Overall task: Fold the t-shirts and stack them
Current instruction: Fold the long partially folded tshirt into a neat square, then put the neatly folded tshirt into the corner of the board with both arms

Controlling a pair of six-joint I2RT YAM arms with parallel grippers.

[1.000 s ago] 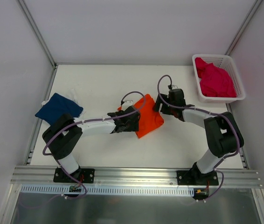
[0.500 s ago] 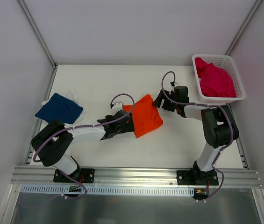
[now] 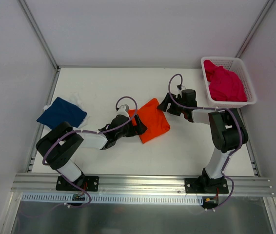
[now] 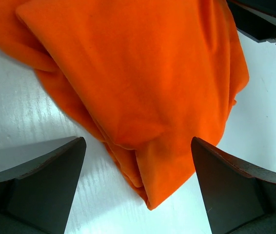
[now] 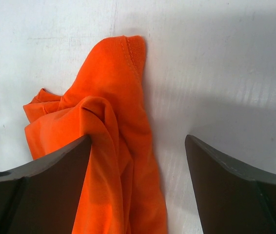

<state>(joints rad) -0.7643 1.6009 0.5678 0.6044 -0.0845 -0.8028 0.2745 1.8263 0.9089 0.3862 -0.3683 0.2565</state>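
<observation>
1. Black mounting plates fix both arms at the near edge of the table (image 3: 104, 83). We see each arm reaching toward the middle of the surface.
2. Left gripper (image 3: 137, 126): we find it at the near-left side of the orange t-shirt (image 3: 152, 119). In the left wrist view its fingers (image 4: 55, 180) stand wide apart. A folded corner of the orange cloth (image 4: 143, 87) lies in the gap, and neither finger presses on it.
3. Orange t-shirt: we locate it near the middle of the table, roughly folded. Its layers are uneven and loose folds show along its edges.
4. Right gripper (image 3: 166, 103): we find it at the far-right side of the orange t-shirt. In the right wrist view its fingers (image 5: 226, 185) are spread apart. A bunched edge of the shirt (image 5: 108, 136) with a stitched hem lies on the table between them, nearer one finger, and we cannot tell whether that finger touches it.
5. Navy t-shirt (image 3: 61, 113): we see it folded flat beside the left edge, well apart from the orange one. A white item (image 3: 78, 101) shows from under its far side, and we cannot identify it.
6. White mesh basket (image 3: 204, 78): it stands at the far right corner. The magenta t-shirt (image 3: 224, 84) lies crumpled inside it.
</observation>
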